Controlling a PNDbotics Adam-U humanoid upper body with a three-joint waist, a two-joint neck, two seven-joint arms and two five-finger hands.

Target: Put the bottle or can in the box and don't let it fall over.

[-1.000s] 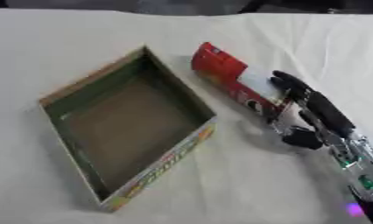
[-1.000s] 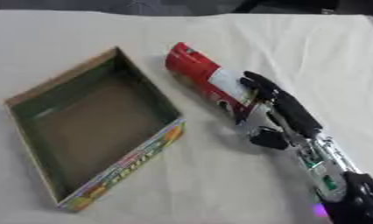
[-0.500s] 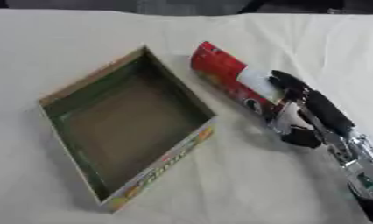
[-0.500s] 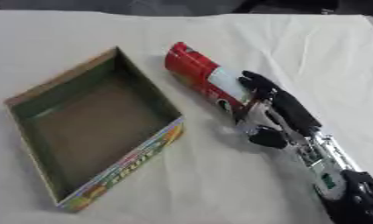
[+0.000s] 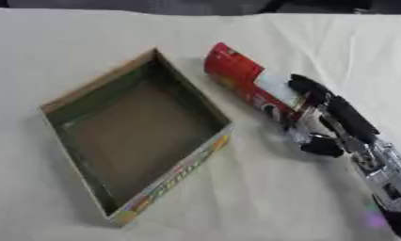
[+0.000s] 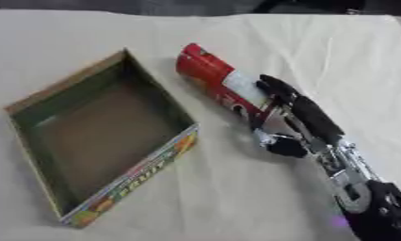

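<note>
The right robot hand (image 5: 323,123) is closing its fingers around the lower end of the red can (image 5: 245,82), which is lying on its side on the desk (image 5: 88,42) just right of the empty box (image 5: 130,136). This looks like the grasping step, with nothing lifted yet. The next move calls for raising the can, turning it upright and setting it on the box floor.

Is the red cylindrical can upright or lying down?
Lying down: the red cylindrical can rests lengthwise on the white cloth, outside the cardboard box.
</note>
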